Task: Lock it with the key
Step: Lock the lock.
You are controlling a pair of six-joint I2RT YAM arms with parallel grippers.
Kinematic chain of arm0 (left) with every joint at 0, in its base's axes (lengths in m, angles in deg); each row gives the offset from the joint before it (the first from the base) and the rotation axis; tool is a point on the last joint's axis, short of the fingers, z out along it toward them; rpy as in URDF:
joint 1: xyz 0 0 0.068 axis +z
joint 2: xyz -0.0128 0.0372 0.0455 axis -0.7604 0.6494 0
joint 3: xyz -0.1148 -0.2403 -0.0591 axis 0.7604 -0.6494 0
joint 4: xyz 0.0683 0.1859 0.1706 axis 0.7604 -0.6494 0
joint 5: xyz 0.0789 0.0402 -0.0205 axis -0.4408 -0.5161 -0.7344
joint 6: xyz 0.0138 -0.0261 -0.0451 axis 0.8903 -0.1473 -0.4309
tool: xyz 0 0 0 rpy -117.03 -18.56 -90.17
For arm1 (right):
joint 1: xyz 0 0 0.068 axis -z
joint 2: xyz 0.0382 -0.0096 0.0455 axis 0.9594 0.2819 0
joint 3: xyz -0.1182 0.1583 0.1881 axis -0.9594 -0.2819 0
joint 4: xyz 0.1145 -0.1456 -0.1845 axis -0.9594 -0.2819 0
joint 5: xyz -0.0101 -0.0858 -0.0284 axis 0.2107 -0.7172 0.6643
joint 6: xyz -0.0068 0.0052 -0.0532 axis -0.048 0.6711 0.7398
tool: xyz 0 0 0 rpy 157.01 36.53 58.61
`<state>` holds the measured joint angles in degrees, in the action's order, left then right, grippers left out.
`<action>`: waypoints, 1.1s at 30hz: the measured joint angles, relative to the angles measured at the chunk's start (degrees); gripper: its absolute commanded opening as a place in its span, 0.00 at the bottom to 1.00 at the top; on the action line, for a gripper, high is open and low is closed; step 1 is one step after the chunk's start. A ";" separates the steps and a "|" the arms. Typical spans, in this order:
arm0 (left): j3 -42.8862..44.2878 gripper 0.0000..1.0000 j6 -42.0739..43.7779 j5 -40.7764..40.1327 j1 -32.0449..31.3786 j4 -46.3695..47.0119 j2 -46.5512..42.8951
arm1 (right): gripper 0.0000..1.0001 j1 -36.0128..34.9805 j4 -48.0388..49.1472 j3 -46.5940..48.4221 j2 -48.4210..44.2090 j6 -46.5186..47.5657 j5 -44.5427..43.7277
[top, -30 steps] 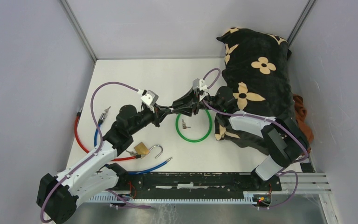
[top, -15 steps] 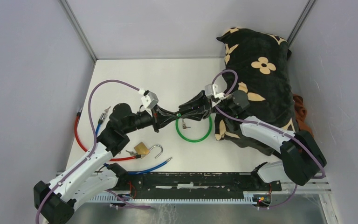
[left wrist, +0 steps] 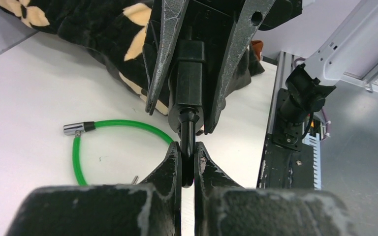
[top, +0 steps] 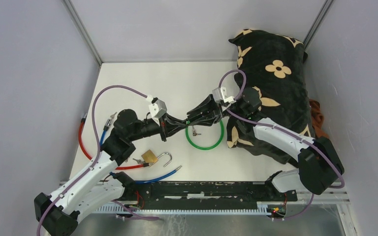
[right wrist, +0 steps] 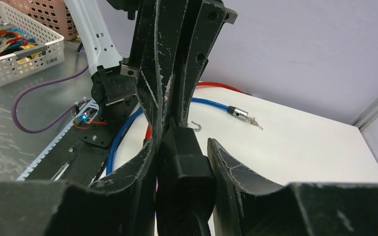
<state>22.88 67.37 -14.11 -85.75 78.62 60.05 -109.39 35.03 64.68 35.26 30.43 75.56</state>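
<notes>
**Top view.**
- Item 1: my left gripper (top: 179, 124) and right gripper (top: 197, 117) meet nose to nose mid-table (top: 177, 83). The joint between them is too small to read here.
- Item 2: green cable (top: 220, 137), looped, at 5 o'clock of that meeting point, with loose keys (top: 195, 132) inside the loop.
- Item 3: padlock (top: 149, 156), shackle open, at 7 o'clock of the left gripper.
- Item 4: cushion (top: 275, 69), at 2 o'clock of the table.

**Left wrist.**
- Item 5: lock body (left wrist: 188, 78), black, clamped between the right fingers, nose toward 6 o'clock.
- Item 6: thin black stem, which I take for the key (left wrist: 187, 135). It runs out of that nose and is pinched tight between my left fingers.
- Item 7: the cable's metal tip (left wrist: 74, 129) lies free on the table at 9 o'clock.

**Right wrist.**
- Item 8: the right fingers hug the lock body on both flanks, and the left fingers come down onto it from 12 o'clock.

**Step in hand, as I judge it.** The key looks seated and the turn is not yet made. Next I need a clean roll of the left wrist about the key's axis while the right holds the body rigid. Any side load may bend or slip the key. I cannot tell whether the body joins the cable.
</notes>
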 measured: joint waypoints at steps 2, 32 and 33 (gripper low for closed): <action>0.00 0.02 1.62 -1.05 0.00 -0.81 -0.48 | 0.00 -0.31 0.09 0.20 0.37 0.70 -0.35; 4.00 0.02 11.78 -8.20 -1.27 -7.89 -1.60 | 0.00 -2.14 -2.78 2.95 0.98 5.55 -3.85; 4.15 0.02 12.87 -8.20 -1.29 -8.07 -1.84 | 0.00 -2.47 -3.43 2.95 0.55 6.27 -4.44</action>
<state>27.03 80.24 -22.30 -87.04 70.56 58.22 -111.86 31.60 67.63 35.81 36.70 71.12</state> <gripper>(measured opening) 0.080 0.408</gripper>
